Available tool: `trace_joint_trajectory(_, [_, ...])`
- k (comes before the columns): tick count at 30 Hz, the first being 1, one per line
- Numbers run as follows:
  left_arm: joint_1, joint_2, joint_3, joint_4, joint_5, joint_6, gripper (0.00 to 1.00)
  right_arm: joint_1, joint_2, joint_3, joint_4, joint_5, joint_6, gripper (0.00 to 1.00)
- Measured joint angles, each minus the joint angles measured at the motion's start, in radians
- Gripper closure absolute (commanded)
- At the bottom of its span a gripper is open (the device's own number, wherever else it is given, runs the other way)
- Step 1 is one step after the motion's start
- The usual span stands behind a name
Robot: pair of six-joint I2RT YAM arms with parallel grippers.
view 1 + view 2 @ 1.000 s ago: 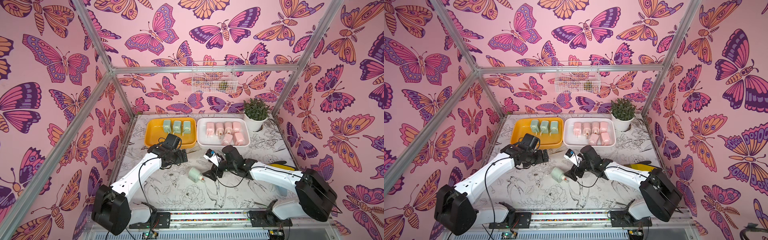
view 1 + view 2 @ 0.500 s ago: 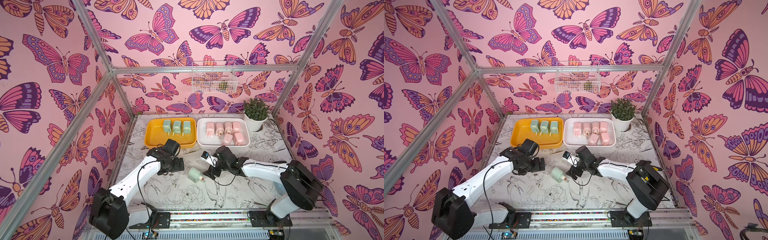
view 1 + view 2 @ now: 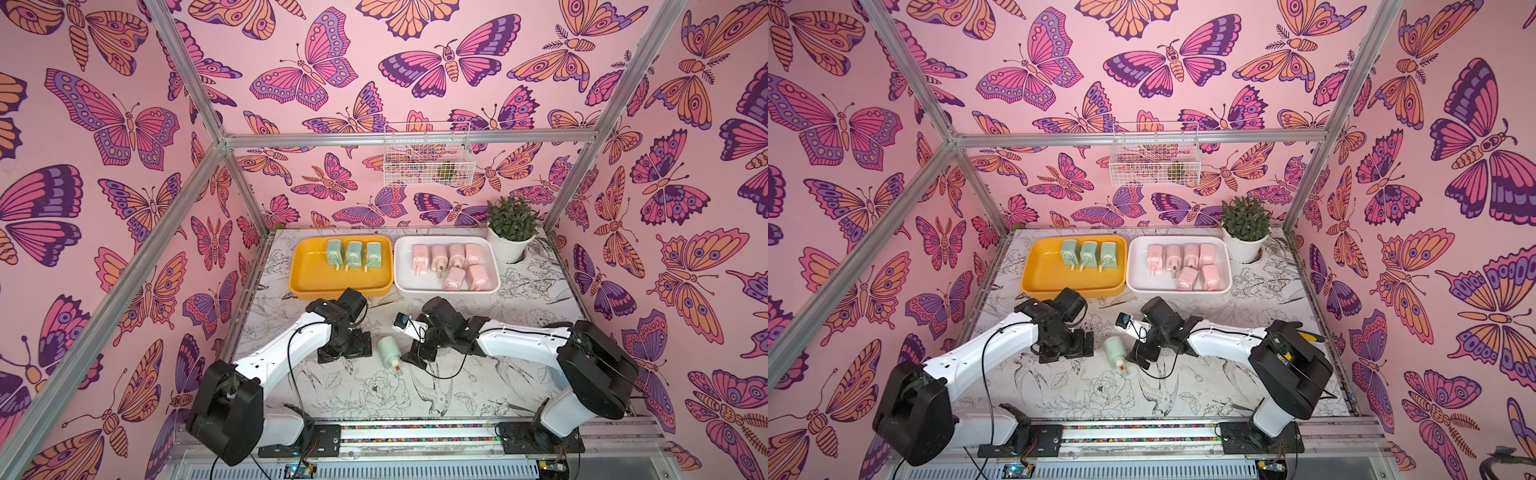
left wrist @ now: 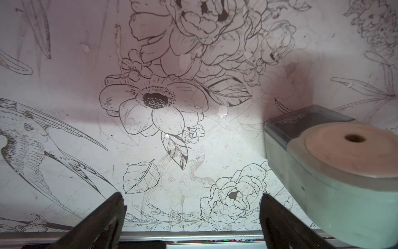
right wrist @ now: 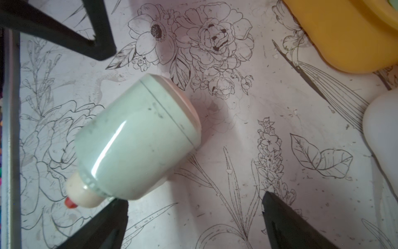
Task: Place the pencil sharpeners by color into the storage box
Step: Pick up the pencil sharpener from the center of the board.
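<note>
We see one sharpener lying on the table between our two grippers. Behind it sit two trays side by side, three sharpeners in the left one, six in the right one.

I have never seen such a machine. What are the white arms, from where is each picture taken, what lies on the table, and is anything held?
The two white arms are robot arms, each ending in a gripper with two black fingers. Two pictures come from two cameras above, looking down at the whole table. The other two come from small cameras on the arms' wrists, looking past the fingers. At the back stand a yellow tray with three green pencil sharpeners and a white tray with six pink pencil sharpeners, beside a potted plant. One last green sharpener lies on its side on the table, between the left gripper and the right gripper. Both grippers are open and hold nothing.
</note>
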Motion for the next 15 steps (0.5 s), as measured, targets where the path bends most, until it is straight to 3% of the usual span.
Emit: trace_joint_trajectory(15, [-0.027,-0.014,0.017,0.015,-0.003,0.011,0.0,0.043,-0.003,0.002,0.01,-0.002,0.027,0.01])
